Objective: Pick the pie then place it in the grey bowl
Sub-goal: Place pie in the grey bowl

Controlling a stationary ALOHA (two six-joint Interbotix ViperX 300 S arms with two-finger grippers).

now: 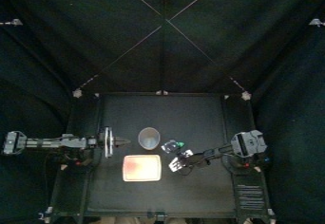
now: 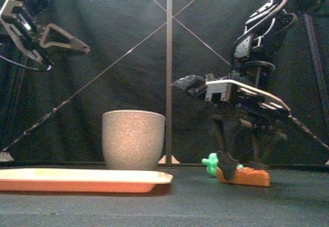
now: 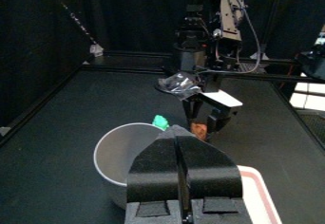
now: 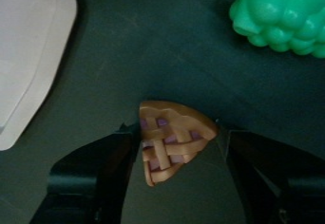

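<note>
**Right hand down over the pie, left hand parked off to the side**

Far left, the left hand (image 1: 109, 142) is held up above the desk (image 1: 203, 114), well clear of everything. In its own wrist view the two jaws are pressed together, with only a thin seam between them and nothing pinched.

Next along, a flat pink plastic tray (image 2: 84, 180) is lying near the desk's front edge, and nothing can be seen on it. Just behind its right end, a tall grey speckled cup (image 2: 133, 139) is standing upright. From the left wrist view it looks hollow and unfilled, as far as can be made out.

Right of the cup, a small bumpy green toy (image 2: 213, 163) is sitting on the desk. What kind of food it's meant to be can't really be told.

Just beside that, the little wedge of orange-brown pie with a lattice top (image 4: 172, 144) is lying flat on the desk, well apart from the cup. The right hand (image 4: 176, 138) is lowered over it, jaws spread, with one on either side of the wedge. They're very close to the crust, but whether they're actually touching it can't be told.
</note>
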